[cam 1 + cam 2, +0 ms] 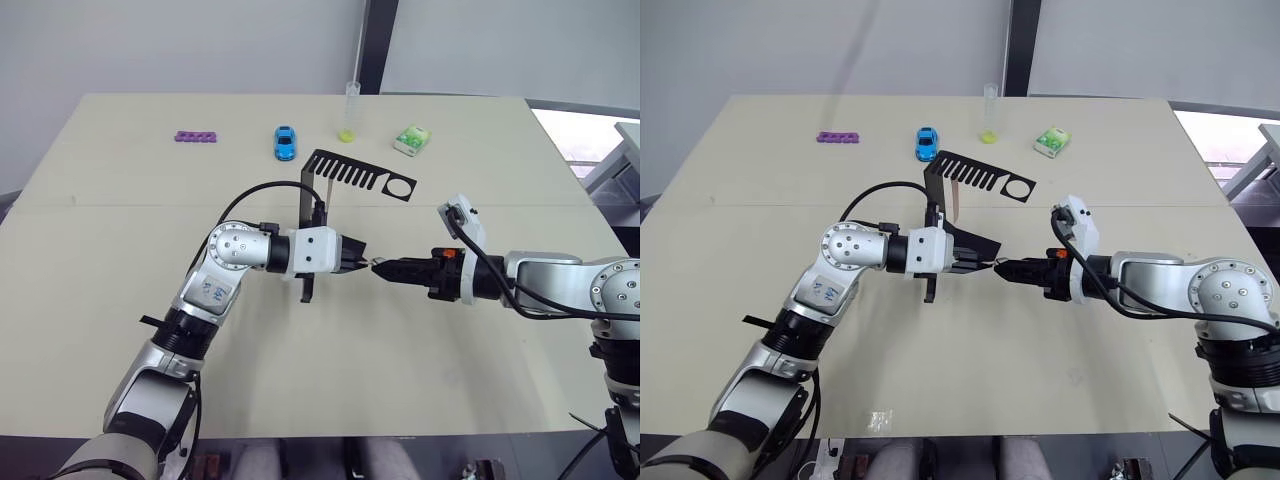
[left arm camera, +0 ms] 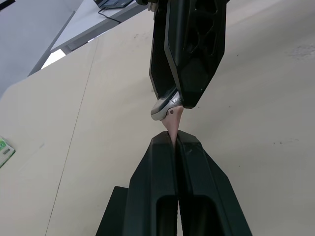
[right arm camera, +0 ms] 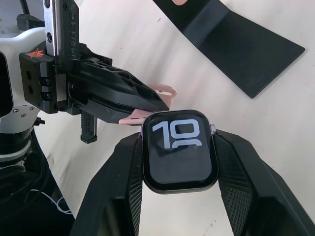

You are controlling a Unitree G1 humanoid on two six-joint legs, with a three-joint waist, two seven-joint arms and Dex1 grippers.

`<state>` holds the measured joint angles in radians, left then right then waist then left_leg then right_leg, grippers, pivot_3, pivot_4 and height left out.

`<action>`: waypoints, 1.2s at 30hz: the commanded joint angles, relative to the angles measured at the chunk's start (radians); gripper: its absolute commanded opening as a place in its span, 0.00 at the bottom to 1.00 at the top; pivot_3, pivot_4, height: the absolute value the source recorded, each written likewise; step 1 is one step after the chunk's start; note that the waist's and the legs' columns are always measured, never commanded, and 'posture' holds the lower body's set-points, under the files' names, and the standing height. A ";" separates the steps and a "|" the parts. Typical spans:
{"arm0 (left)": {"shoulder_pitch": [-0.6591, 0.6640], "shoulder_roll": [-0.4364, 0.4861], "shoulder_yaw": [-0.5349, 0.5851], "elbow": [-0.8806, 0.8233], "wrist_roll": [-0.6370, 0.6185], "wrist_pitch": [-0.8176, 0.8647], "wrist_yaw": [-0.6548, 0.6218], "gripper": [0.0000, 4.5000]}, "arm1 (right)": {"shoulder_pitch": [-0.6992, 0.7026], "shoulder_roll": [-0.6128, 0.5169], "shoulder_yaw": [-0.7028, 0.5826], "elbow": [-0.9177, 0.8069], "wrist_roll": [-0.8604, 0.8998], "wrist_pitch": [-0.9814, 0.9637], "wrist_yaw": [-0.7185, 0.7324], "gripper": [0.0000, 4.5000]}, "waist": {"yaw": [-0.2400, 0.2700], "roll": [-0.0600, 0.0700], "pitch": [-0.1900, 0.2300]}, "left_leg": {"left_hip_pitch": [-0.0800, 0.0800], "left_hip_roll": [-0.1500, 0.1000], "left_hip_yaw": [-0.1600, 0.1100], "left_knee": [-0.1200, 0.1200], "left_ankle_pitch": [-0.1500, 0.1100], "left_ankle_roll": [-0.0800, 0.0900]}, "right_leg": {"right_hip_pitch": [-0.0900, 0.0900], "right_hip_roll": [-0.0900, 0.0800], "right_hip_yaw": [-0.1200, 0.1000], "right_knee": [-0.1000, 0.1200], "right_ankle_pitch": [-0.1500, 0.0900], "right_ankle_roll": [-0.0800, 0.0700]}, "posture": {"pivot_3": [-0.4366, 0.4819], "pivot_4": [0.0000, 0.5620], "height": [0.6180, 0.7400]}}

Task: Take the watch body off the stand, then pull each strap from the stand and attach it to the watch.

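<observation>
Nearest the robot, in front of the stand [image 1: 345, 172], the two grippers meet tip to tip above the table [image 1: 120, 160]. The right gripper [image 3: 178, 162] has its fingers clamped on the watch body [image 3: 179, 150], one on each side of the case, with the screen's white marks facing its wrist camera; the watch body is thus off the stand, so the first step looks done. The left gripper [image 2: 175, 143] has its fingers pressed together on a pinkish strap [image 2: 173, 125], whose free end touches the edge of the watch body. My reading is that the first strap is being fitted and is not yet seated (whether it has caught in the case slot I cannot tell). The right wrist view shows the screen and the strap's looped end beside the case, which the head views cannot resolve; the left wrist view shows the pinched strap tip meeting the case edge-on. In the right eye view a second strap [image 1: 953, 200] hangs from the stand's comb arm, so that one is left to pull and attach. Beyond the stand lie a blue toy car [image 1: 285, 142], a purple knobbly strip [image 1: 196, 136], a clear tube [image 1: 349, 112] and a green-white packet [image 1: 411, 139].
</observation>
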<state>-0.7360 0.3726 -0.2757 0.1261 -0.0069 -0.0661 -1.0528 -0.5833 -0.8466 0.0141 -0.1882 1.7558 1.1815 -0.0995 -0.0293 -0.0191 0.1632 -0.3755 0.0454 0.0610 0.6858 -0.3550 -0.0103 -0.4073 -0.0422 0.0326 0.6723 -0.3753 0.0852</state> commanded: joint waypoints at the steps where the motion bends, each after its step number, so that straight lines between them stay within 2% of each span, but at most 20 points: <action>1: -0.032 -0.034 -0.013 -0.060 -0.014 -0.021 0.022 0.00 | -0.026 0.022 0.011 -0.040 0.045 0.015 0.047 0.36 | 0.000 0.000 0.000 | 0.000 0.000 0.000 0.000 0.000 0.000 | 0.000 0.000 0.000 0.000 0.000 0.000 | 0.48 0.27 1.00; 36: -0.046 -0.055 -0.012 -0.036 -0.020 -0.014 0.037 0.00 | -0.073 0.042 0.034 -0.047 0.048 0.028 0.029 0.36 | 0.000 0.000 0.000 | 0.000 0.000 0.000 0.000 0.000 0.000 | -0.001 0.000 0.000 0.000 0.000 0.000 | 0.48 0.27 1.00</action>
<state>-0.7376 0.3676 -0.2705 0.1314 -0.0063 -0.0653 -1.0378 -0.6256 -0.8358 0.0232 -0.1881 1.7552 1.2004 -0.1010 -0.0296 -0.0191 0.1632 -0.3759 0.0455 0.0611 0.6858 -0.3549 -0.0103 -0.4080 -0.0423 0.0326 0.6725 -0.3753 0.0852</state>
